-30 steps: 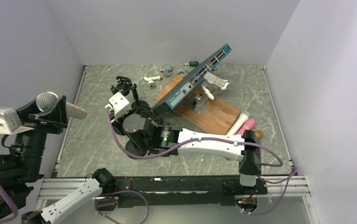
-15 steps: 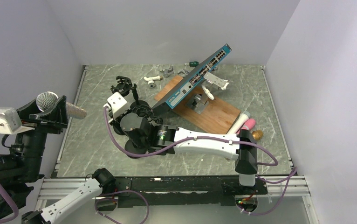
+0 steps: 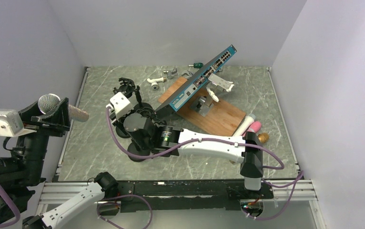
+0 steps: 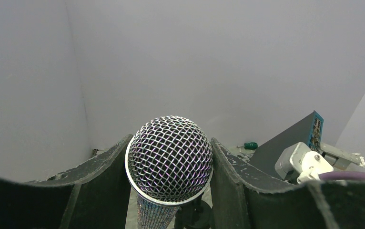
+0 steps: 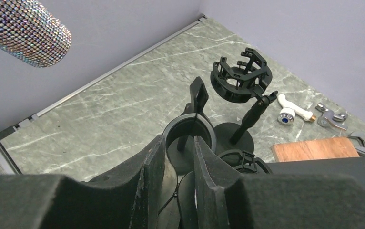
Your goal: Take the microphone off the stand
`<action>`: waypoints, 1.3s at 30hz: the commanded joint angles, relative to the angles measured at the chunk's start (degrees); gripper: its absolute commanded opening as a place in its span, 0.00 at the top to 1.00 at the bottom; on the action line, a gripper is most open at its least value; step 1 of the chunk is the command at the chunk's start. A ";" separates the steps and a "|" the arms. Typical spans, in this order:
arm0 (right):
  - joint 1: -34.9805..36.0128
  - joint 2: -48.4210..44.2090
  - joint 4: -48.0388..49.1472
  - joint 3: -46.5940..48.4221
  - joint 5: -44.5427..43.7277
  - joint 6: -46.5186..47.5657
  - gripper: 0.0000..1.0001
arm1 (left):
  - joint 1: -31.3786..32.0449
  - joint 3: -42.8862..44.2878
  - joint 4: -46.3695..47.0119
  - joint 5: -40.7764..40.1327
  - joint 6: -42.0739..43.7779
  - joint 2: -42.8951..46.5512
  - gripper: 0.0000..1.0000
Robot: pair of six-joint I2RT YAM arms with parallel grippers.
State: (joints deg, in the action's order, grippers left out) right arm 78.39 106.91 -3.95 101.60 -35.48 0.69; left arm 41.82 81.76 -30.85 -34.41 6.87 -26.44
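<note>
— Whereabouts of the microphone [image 4: 169,158]?
— Off the stand [image 5: 188,136], pinched in the left hand [image 3: 56,117], raised at the left beyond the worktop [image 3: 90,138] edge, likely to keep clear.
— And the right hand [image 5: 178,143]?
— Well above the worktop, at the emptied stand, fingers narrowly apart, probably to steady it; cannot tell whether gripping.
— Any readable writing?
— None legible.
</note>
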 commanded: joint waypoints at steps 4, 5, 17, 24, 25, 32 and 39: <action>-0.60 -0.92 1.22 2.69 0.01 0.73 0.76 | 0.10 -0.06 2.39 -0.14 1.05 -0.20 1.00; -0.67 -0.96 1.35 2.52 -0.03 0.68 0.79 | 0.16 -0.10 2.40 -0.17 1.05 -0.20 1.00; -1.32 0.28 1.56 -1.59 2.33 -4.18 0.92 | 0.12 -0.43 2.26 -0.13 0.96 -0.20 1.00; -1.31 0.23 1.64 -8.46 0.71 -7.30 0.95 | 0.11 -0.82 2.22 -0.53 0.99 0.13 1.00; -1.31 0.35 1.56 -9.34 0.66 -7.85 0.95 | 0.08 -1.00 2.28 -0.43 0.96 0.22 1.00; -1.31 1.02 2.05 -13.61 0.79 -10.70 0.96 | 0.15 -1.06 2.07 0.09 0.35 -0.17 1.00; -1.31 0.80 0.49 -9.41 1.33 -9.00 0.90 | 0.12 -1.11 1.49 1.54 -1.74 -0.84 1.00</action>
State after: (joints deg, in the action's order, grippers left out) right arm 76.97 107.04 2.02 90.06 -35.22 -8.14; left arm 41.82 80.36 -31.00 -34.30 6.37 -26.46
